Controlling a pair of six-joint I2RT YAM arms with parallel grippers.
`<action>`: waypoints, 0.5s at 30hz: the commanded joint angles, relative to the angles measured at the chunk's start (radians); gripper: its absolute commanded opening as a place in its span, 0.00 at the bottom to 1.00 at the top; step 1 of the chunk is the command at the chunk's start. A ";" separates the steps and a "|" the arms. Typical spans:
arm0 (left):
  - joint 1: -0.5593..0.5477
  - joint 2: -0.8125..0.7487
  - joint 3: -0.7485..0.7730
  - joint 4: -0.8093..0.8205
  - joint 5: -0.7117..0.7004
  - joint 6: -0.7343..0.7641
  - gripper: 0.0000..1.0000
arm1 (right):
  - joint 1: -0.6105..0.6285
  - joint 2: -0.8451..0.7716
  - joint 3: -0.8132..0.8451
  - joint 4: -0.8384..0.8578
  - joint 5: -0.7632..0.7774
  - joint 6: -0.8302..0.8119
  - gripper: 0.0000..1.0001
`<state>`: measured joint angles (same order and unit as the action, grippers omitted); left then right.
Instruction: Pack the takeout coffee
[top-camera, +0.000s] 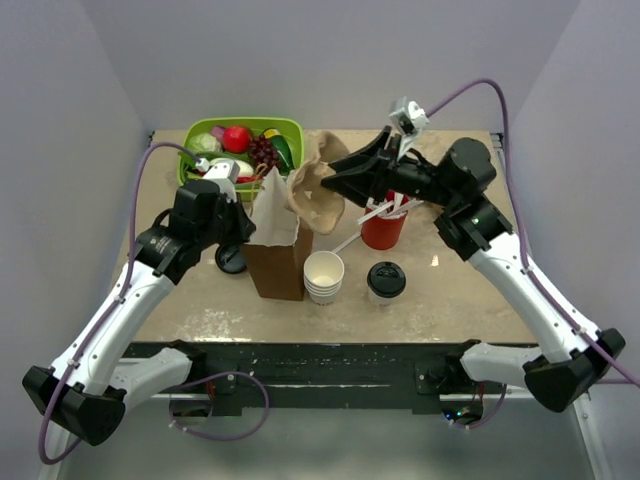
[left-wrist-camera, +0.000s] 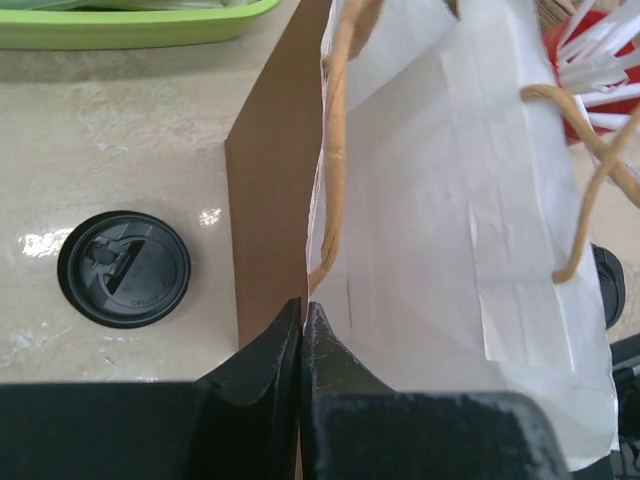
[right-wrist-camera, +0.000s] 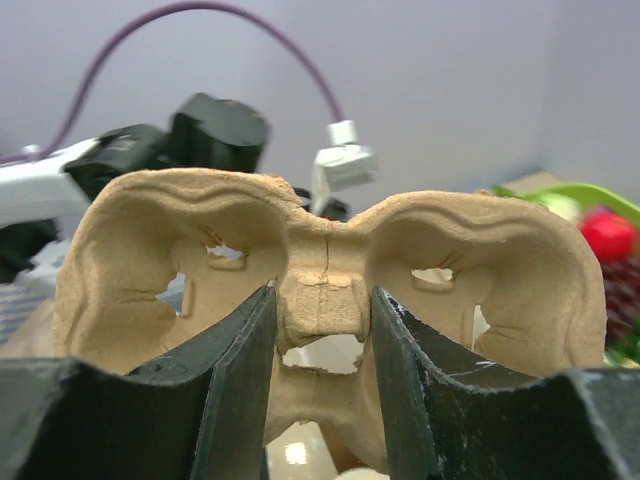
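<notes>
The pale stone-patterned table (top-camera: 470, 290) carries everything. Largest on it is the brown paper bag (top-camera: 275, 255), upright near the middle with its white-lined mouth open. The left gripper (top-camera: 243, 212) has its fingers pressed together on the bag's rim, pinching the paper edge just beside one twine handle. Behind the bag sits a green basket (top-camera: 240, 123) of toy fruit. The right gripper (top-camera: 335, 180) holds a moulded pulp cup carrier (top-camera: 315, 185) in the air just right of the bag's mouth, its fingers clamped on either side of the carrier's central ridge. A red cup (top-camera: 383, 232) of white stirrers stands below that arm. A stack of white cups (top-camera: 323, 275), lidless, stands just right of the bag. The takeout coffee (top-camera: 386, 282), a small white paper cup capped with a round black sip lid, stands upright near the stack's right side and in front of the red cup, untouched. A loose black lid (top-camera: 231, 261) lies flat left of the bag.
</notes>
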<state>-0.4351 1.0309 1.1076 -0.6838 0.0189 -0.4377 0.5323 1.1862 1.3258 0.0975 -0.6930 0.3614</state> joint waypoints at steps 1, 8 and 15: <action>-0.005 -0.043 0.014 -0.026 -0.093 -0.062 0.09 | 0.103 0.081 0.108 0.096 -0.158 -0.016 0.44; -0.005 -0.035 0.014 -0.031 -0.111 -0.079 0.10 | 0.233 0.249 0.239 0.110 -0.284 0.010 0.44; -0.005 -0.068 -0.003 -0.016 -0.120 -0.085 0.04 | 0.238 0.392 0.319 0.055 -0.369 0.050 0.42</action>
<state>-0.4351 0.9977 1.1076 -0.7242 -0.0834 -0.5041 0.7734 1.5425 1.5883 0.1684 -0.9890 0.3920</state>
